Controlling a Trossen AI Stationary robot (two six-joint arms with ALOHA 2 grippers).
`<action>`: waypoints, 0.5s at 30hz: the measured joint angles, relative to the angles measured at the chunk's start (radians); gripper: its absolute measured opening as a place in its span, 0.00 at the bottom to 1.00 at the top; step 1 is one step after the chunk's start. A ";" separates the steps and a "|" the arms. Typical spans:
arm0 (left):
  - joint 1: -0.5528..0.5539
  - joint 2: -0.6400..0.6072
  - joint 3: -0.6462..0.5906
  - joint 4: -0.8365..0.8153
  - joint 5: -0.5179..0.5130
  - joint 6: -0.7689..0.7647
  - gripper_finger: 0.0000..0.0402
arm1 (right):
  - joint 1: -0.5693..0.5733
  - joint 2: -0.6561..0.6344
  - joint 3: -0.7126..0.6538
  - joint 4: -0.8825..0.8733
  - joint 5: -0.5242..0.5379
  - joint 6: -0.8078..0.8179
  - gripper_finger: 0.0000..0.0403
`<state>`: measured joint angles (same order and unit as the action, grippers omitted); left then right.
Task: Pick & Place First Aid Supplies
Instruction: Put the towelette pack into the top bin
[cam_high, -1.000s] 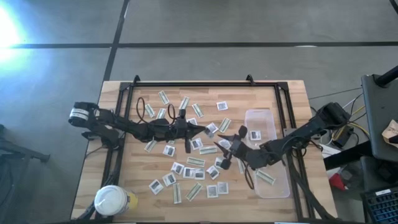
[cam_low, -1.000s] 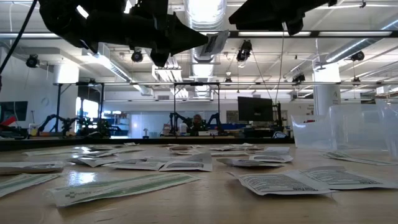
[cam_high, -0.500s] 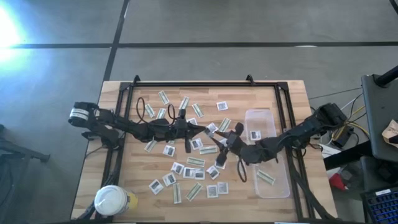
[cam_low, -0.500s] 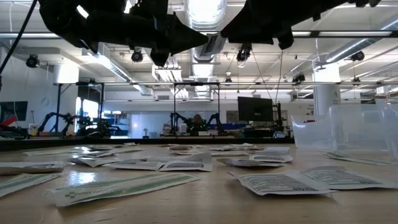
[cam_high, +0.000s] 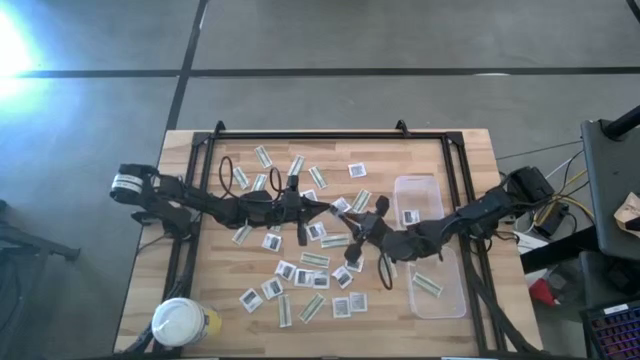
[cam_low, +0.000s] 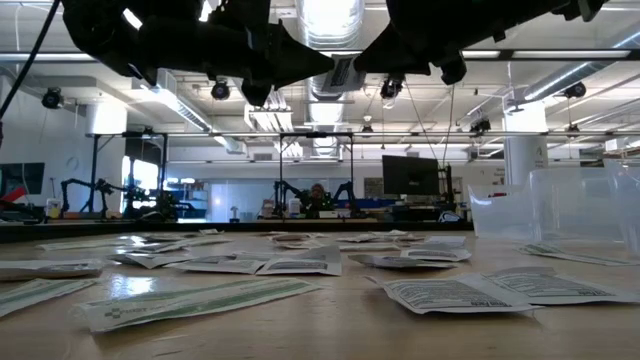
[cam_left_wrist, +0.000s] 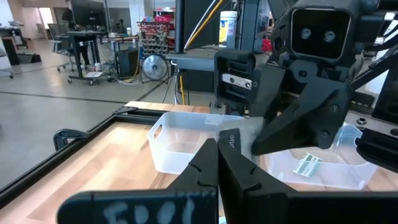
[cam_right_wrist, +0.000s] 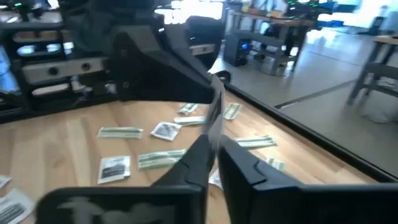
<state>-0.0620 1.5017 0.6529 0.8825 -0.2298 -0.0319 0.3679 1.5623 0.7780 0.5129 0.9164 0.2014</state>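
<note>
Right gripper (cam_high: 350, 212) stretches over mid-table, jaws pinching a packet (cam_right_wrist: 214, 115); left gripper (cam_high: 325, 209) shut.

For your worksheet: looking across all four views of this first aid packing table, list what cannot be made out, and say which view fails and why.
- Print on the square white packets: too small in the high view.
- Whether the right gripper holds a packet: blurred in its wrist view.
- Both arms' upper parts: cut off by the top edge of the low view.
- Round jar: contents hidden by its lid.

two matte black jointed arms, left arm (cam_high: 200, 203) with a white band near its base; looped black cables hang alongside; right arm (cam_high: 470, 222) equally dark, angular black gripper housings.
</note>
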 joint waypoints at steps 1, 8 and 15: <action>0.000 0.000 0.000 0.000 0.000 0.000 0.00 | 0.000 0.000 0.000 0.000 -0.012 -0.002 0.04; 0.000 0.000 -0.001 -0.008 0.000 0.027 0.00 | -0.001 0.000 0.000 -0.009 -0.031 -0.013 0.02; 0.001 -0.001 -0.001 -0.032 0.000 0.030 0.01 | 0.000 -0.015 0.000 -0.066 -0.035 -0.007 0.02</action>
<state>-0.0612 1.5009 0.6521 0.8504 -0.2297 -0.0019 0.3679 1.5472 0.7780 0.4473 0.8814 0.1945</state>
